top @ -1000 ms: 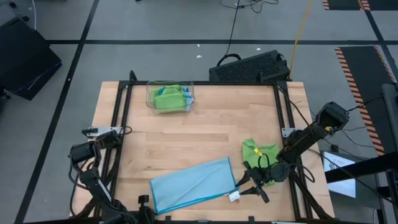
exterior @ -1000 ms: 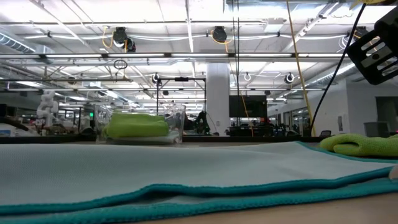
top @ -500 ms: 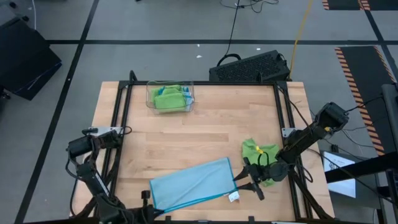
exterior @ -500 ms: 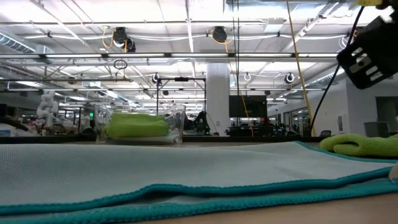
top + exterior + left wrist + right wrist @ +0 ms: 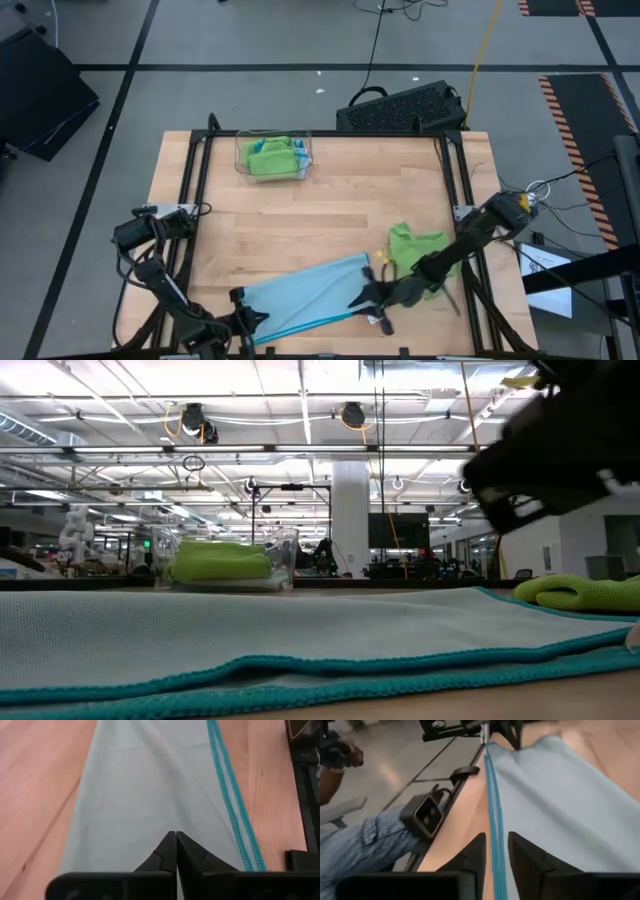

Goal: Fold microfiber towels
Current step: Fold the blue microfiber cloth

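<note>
Blue towel [image 5: 312, 297]: folded flat at counter [image 5: 330, 200] near edge.
Left end effector [image 5: 176, 851]: clamped on blue towel's left end.
Right end effector [image 5: 493, 857]: narrowly apart, straddling teal hem.
Green towel [image 5: 414, 244]: crumpled, right.

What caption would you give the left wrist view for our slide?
Left claw shut, pinching the light blue microfiber towel with its teal stitched edge, spread on the wooden table.

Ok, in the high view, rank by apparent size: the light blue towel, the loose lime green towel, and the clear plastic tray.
1. Light blue towel, clearly largest.
2. Clear plastic tray and loose lime green towel: they look about alike, so unranked.
</note>
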